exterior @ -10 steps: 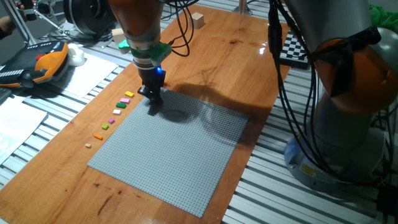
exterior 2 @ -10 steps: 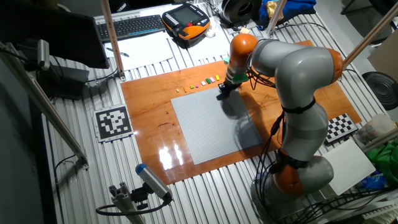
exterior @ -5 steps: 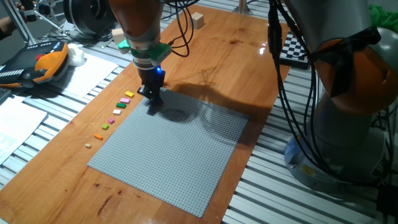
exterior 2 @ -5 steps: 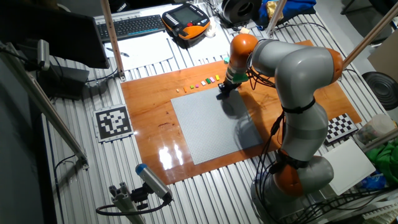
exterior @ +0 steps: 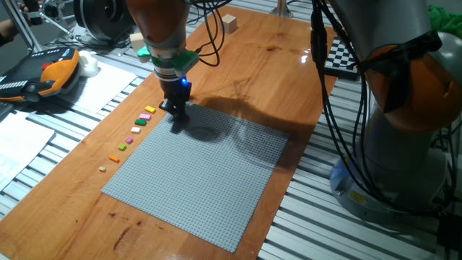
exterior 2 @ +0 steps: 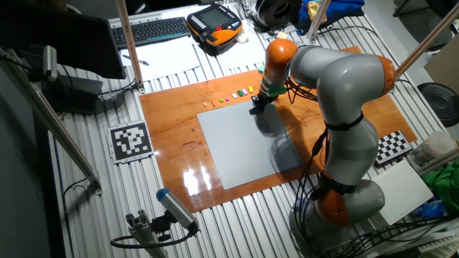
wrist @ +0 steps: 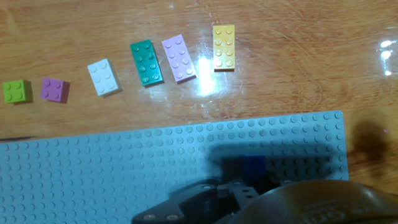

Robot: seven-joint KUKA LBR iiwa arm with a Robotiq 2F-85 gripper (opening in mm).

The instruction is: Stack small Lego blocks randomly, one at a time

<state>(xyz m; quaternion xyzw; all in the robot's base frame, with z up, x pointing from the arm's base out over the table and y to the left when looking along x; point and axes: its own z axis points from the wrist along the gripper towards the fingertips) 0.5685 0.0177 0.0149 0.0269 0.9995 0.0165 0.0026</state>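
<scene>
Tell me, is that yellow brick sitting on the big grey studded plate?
No, in the hand view the yellow brick lies on the bare wooden table, apart from the grey baseplate, in a row with the other loose bricks.

my fingers sit low over the baseplate, near its far right corner. a small block is on the plate right at my tips. beyond the plate's far edge, on the wood table, a row of loose blocks runs off to my left, each apart from the next.
</scene>
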